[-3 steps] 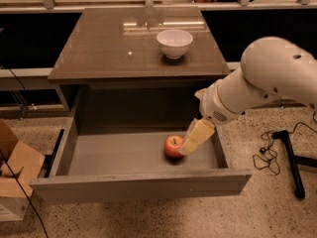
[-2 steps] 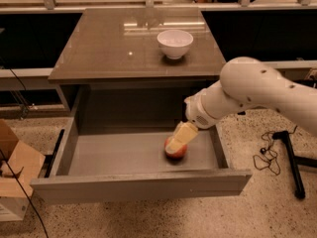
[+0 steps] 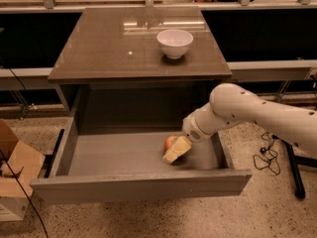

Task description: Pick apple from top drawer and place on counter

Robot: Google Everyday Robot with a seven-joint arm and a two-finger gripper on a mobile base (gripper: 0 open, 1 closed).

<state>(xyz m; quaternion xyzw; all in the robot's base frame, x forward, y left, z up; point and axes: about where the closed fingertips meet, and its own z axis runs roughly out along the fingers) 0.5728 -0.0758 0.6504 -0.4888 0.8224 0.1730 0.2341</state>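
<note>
Grey and deep, the top drawer [image 3: 143, 185] stood open nearest me, its front panel just ahead of the claw. The gripper [image 3: 176, 151] sat low inside it, over the right part of the drawer floor, on a white arm reaching in from the right. The apple [image 3: 170, 142] lay in the drawer against the claw's far side, partly hidden by it. Whether the claw had clamped it, I could not tell. Beyond and above the claw, the glossy counter [image 3: 114, 48] carried a white bowl [image 3: 175, 42].
</note>
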